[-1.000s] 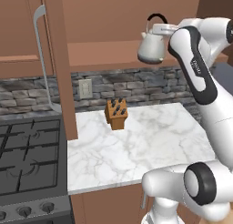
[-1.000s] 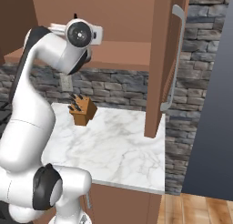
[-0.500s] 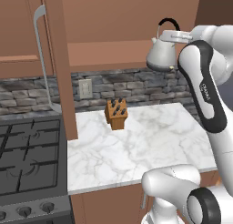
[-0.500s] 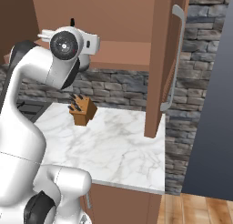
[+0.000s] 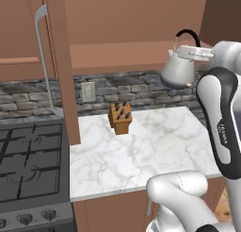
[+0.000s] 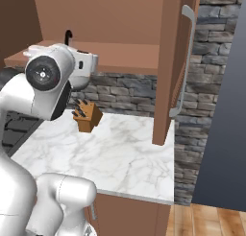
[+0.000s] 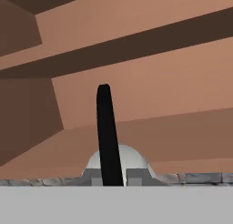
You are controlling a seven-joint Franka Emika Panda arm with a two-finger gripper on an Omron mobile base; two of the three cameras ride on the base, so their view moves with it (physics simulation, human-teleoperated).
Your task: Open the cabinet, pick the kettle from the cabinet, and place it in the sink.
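- Left base view: my gripper (image 5: 188, 53) is clamped on the thin black arched handle of the kettle (image 5: 178, 71), and the silver-grey kettle hangs from it in the air, out in front of the open cabinet (image 5: 127, 23) and level with its lower shelf.
- Under the kettle lies the white marble counter (image 5: 136, 155), well below it and not touching it.
- A wooden knife block (image 5: 120, 118) stands on that counter near the stone backsplash (image 5: 136, 87), to the left of the kettle and lower.
- The cabinet's left door (image 5: 59, 61) is swung out edge-on, its long silver bar handle (image 5: 40, 52) facing left; a black gas stove (image 5: 28, 165) sits left of the counter.
- Right base view: my own arm covers most of the kettle; the black handle's arch (image 6: 68, 37) peeks above my wrist, in front of the cabinet shelf (image 6: 120, 57).
- The right door (image 6: 173, 62) stands open with its bar handle (image 6: 185, 57) toward the stone wall; the knife block (image 6: 86, 117) stands on the marble counter (image 6: 120, 158) below my hand.
- Hand view: the black handle (image 7: 108, 132) rises straight up the middle, held between my fingers, with the kettle's rounded grey top (image 7: 120, 161) just behind it.
- Beyond it are the brown cabinet's shelf and inner walls (image 7: 136, 86).
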